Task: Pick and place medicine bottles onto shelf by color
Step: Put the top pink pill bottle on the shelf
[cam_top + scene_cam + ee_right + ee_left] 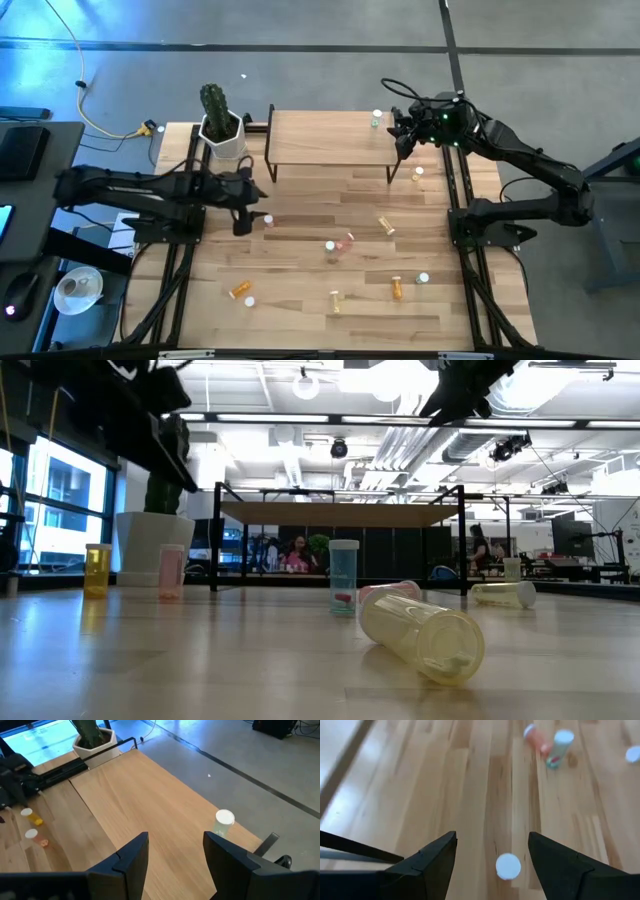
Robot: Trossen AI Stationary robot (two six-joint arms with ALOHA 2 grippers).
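Observation:
The shelf (330,140) stands at the table's far side. One pale green bottle (376,119) stands upright on its right end, and it also shows in the right wrist view (223,823). My right gripper (403,137) hovers open over that end, just short of the bottle, and holds nothing. My left gripper (245,215) is open low over the table's left part. A pink bottle (267,219) stands upright just ahead of it. Its white cap (508,866) shows between my two fingers and touches neither.
Several bottles stand or lie on the table's middle and near part: a green one (330,247), a pink one (347,240), a yellow one (385,226) and orange ones (240,290) (397,287). A cactus pot (220,128) stands left of the shelf.

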